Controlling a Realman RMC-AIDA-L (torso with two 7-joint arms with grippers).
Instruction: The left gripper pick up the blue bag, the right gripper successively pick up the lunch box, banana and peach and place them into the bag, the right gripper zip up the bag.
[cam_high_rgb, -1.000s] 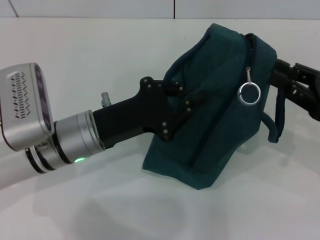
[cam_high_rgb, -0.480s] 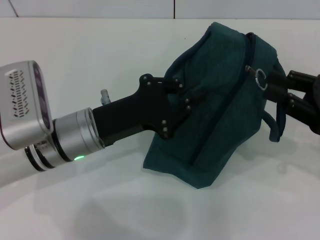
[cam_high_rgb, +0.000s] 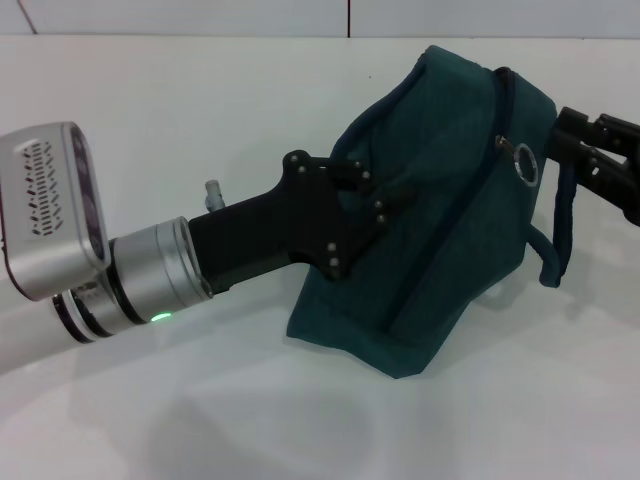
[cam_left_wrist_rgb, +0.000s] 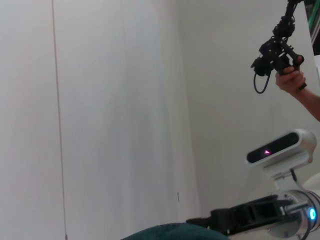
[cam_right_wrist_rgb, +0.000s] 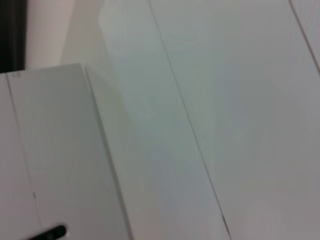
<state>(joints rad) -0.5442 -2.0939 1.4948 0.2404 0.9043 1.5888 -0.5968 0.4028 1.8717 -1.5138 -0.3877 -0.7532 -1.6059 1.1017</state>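
The blue bag (cam_high_rgb: 440, 210) hangs tilted above the white table (cam_high_rgb: 200, 100), and its zipper line runs up to the top edge. My left gripper (cam_high_rgb: 372, 205) reaches in from the left and is shut on the fabric of its near side. The metal ring pull (cam_high_rgb: 525, 167) lies against the bag's upper right. My right gripper (cam_high_rgb: 565, 135) sits just right of the ring pull, beside the bag's right edge and apart from the ring. A handle loop (cam_high_rgb: 556, 240) dangles below it. A strip of the bag (cam_left_wrist_rgb: 170, 232) shows in the left wrist view. Lunch box, banana and peach are out of view.
The left arm's silver wrist and camera housing (cam_high_rgb: 50, 210) fill the left side of the head view. The left wrist view also shows my right arm (cam_left_wrist_rgb: 250, 217) and a person's hand holding a black device (cam_left_wrist_rgb: 280, 55). The right wrist view shows mostly wall panels.
The ring pull hung loose lower on the bag, then swung up towards the right gripper. The right gripper has now drawn back slightly to the right and up. The left gripper holds still.
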